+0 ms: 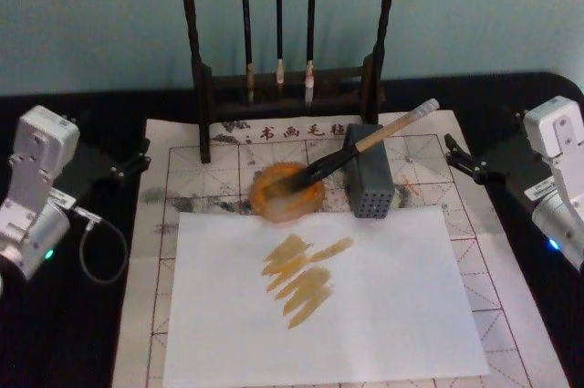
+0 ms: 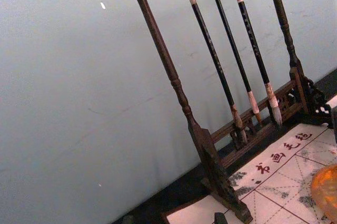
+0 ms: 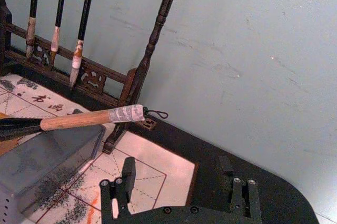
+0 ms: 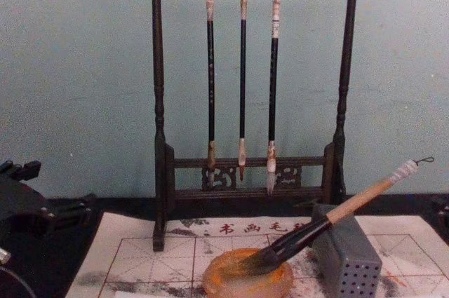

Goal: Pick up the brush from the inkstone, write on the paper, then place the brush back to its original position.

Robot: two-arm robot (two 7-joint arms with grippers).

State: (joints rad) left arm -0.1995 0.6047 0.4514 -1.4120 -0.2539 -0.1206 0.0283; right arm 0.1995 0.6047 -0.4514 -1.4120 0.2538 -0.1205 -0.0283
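The brush lies untouched, its dark bristles in the orange inkstone and its wooden handle propped across the top of the grey perforated block just beside it. Both stand on the red-gridded paper. A plain white sheet with yellow-brown strokes lies over the paper's near part. Behind, three thin brushes hang on a dark rack. We see the left hand at the paper's left edge and the right hand at its right edge, both above the black table, fingers spread and holding nothing.
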